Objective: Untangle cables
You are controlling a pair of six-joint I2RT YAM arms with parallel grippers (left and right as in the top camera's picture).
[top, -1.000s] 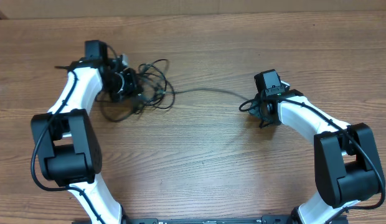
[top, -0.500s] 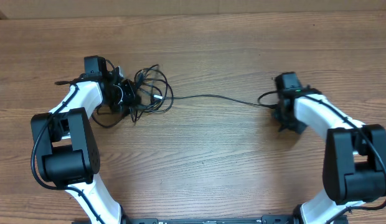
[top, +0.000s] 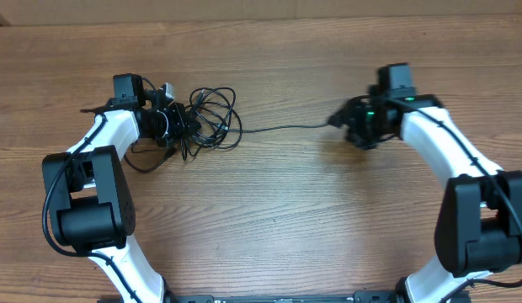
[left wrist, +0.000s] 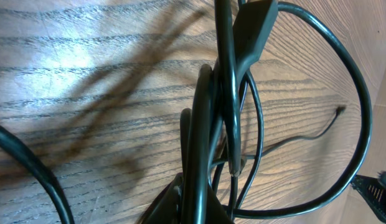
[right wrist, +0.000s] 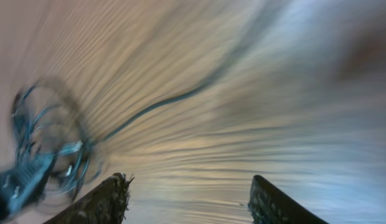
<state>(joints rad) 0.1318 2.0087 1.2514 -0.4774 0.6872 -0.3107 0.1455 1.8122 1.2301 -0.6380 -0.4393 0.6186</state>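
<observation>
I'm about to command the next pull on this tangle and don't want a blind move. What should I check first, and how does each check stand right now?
1. Is the left gripper shut on the cable bunch: ok, strands converge toward it in the left wrist view.
2. Is the right gripper open, with nothing between its fingers: ok.
3. Is one strand drawn out of the cable bunch toward the right gripper: ok.
4. Is the strand's end clear of the right gripper: cannot tell, the dark gripper masks it overhead.
5. Is the right wrist view sharp enough to aim: not ok, blurred.
6. Is the cable bunch untangled: not ok, loops overlap.
</observation>
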